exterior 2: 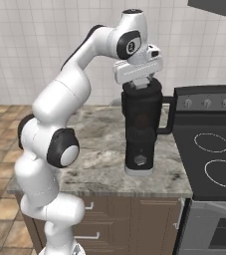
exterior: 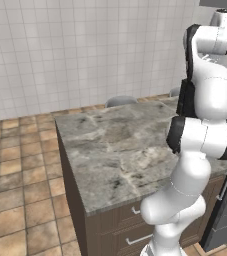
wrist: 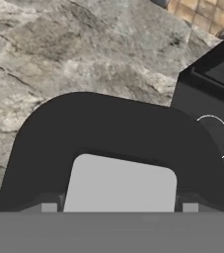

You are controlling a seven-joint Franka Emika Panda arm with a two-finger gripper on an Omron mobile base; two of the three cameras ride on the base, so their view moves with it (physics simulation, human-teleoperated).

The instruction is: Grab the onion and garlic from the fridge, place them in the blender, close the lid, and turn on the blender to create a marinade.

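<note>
Blender [exterior 2: 141,130] stands upright on the marbled grey desk [exterior 2: 99,164], near its front edge and just beside the black stove [exterior 2: 211,149], its side handle [exterior 2: 167,117] turned toward the stove. Its black base has a grey bottom rim and a small front button [exterior 2: 140,160]. Something reddish shows dimly through the dark jar, too faint to name.

The hand [exterior 2: 142,82] sits right on top of the jar, pointing straight down. In the hand view the lid [wrist: 118,143], a black rounded-square cap with a light grey square knob [wrist: 121,183], lies directly beneath the hand, the knob between the two fingertips [wrist: 48,207]. The jaws look spread fairly wide on either side of the knob, but whether they press on it or stand clear I cannot tell.

In the left base view the white arm [exterior: 205,115] hides the blender; the desk stretches away toward the tiled wall [exterior: 75,50], with terracotta floor [exterior: 20,170] to its side.
</note>
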